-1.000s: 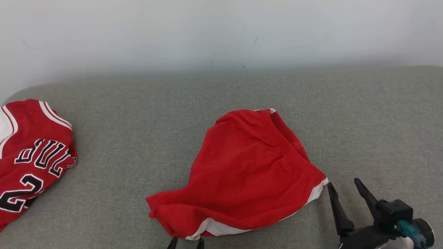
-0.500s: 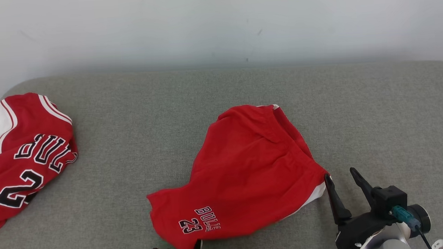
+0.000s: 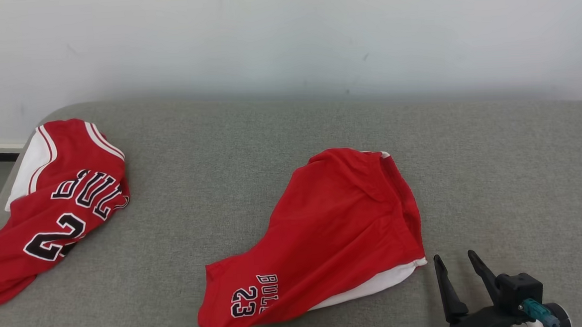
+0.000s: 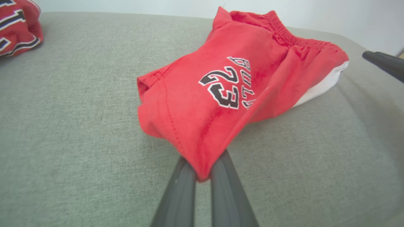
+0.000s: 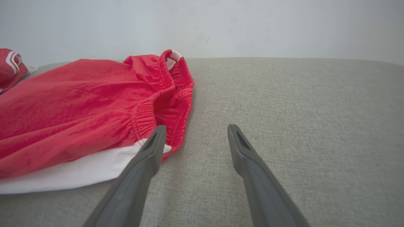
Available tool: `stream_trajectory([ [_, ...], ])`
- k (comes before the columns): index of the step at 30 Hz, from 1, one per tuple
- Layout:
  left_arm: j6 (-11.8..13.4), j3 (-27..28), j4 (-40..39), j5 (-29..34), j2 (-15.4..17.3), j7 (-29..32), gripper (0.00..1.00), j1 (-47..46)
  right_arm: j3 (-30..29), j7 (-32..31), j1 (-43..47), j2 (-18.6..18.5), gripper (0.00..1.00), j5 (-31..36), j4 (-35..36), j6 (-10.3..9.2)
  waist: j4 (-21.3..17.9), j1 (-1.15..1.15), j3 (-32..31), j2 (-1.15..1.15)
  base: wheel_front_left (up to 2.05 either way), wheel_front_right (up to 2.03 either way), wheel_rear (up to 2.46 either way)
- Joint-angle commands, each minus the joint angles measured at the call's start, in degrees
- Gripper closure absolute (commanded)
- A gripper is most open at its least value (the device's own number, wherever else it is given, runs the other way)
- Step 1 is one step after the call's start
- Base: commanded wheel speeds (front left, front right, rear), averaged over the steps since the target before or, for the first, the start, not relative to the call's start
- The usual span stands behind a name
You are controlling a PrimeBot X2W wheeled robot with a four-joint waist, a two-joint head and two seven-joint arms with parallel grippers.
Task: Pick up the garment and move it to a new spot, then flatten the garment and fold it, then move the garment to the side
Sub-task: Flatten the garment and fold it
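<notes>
Grey upholstered surface (image 3: 196, 158), red shorts (image 3: 334, 221) pinched by left gripper (image 4: 203, 165)

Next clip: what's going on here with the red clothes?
The robot's left gripper is shut on a leg-hem corner of the red shorts, which lie rumpled on the grey padded surface. Its right gripper is open near the waistband end, holding nothing. A red jersey lies apart at the left.

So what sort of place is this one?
Probably an indoor laundry-folding test setup: a grey fabric-padded surface against a plain white wall, with red Bulls shorts and a matching jersey laid out.
</notes>
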State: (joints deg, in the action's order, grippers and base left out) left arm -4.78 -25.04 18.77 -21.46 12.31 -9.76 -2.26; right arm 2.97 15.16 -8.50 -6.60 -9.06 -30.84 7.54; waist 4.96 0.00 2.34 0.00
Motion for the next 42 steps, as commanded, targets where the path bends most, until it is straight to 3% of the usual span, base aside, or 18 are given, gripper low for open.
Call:
stream_trajectory([
  [1,0.5,0.4,-3.3,-0.9,1.4,2.0,1.00,1.8,-0.1,0.0,0.4,0.4,0.00,0.2,-0.1,-0.11,0.5,0.00,0.0,0.00,0.00,0.00,0.00],
  [6,0.4,0.0,-5.6,-1.8,2.5,5.3,1.00,4.0,0.3,0.0,0.4,1.0,0.00,0.3,-0.1,-0.11,0.1,0.00,-0.1,0.00,0.00,0.00,0.00],
  [12,0.1,-0.8,-1.2,-2.1,1.6,4.2,1.00,3.7,1.3,0.0,0.6,1.0,0.00,-0.5,-0.6,-0.11,-1.0,0.00,-0.7,0.00,0.00,0.00,0.00],
  [13,0.1,-0.5,-0.4,-2.6,1.1,3.2,0.90,3.1,1.3,0.0,0.7,0.9,0.00,-0.5,-0.6,-0.11,-1.0,0.00,-0.7,0.00,0.00,0.00,0.00],
  [14,0.1,-0.4,0.8,-2.6,0.9,2.6,0.58,2.7,1.3,0.0,0.7,0.8,0.00,-0.5,-0.5,-0.11,-1.1,0.00,-0.8,0.00,0.00,0.00,0.00],
  [15,0.0,-0.5,2.0,-2.4,0.8,1.9,0.08,2.3,1.3,0.0,0.7,0.8,0.00,-0.6,-0.5,-0.11,-1.1,0.00,-0.8,0.00,0.00,0.00,0.00],
  [16,0.0,-0.4,3.3,-2.6,0.5,1.4,0.00,2.1,1.3,0.0,0.8,0.7,0.00,-0.7,-0.5,-0.11,-1.1,0.00,-0.9,0.00,0.00,0.00,0.00],
  [29,-0.6,-1.0,13.3,-4.0,-1.3,-3.8,0.00,2.6,1.2,0.0,2.2,0.6,0.00,-0.9,-0.1,-0.11,0.2,0.00,-1.1,0.00,0.00,0.00,0.00],
  [42,-1.1,0.6,15.2,-4.1,-3.9,-5.4,0.00,0.7,7.7,0.0,-1.7,-1.8,0.00,-1.8,-3.7,-0.11,1.1,0.00,-0.2,0.00,0.00,0.00,0.00],
])
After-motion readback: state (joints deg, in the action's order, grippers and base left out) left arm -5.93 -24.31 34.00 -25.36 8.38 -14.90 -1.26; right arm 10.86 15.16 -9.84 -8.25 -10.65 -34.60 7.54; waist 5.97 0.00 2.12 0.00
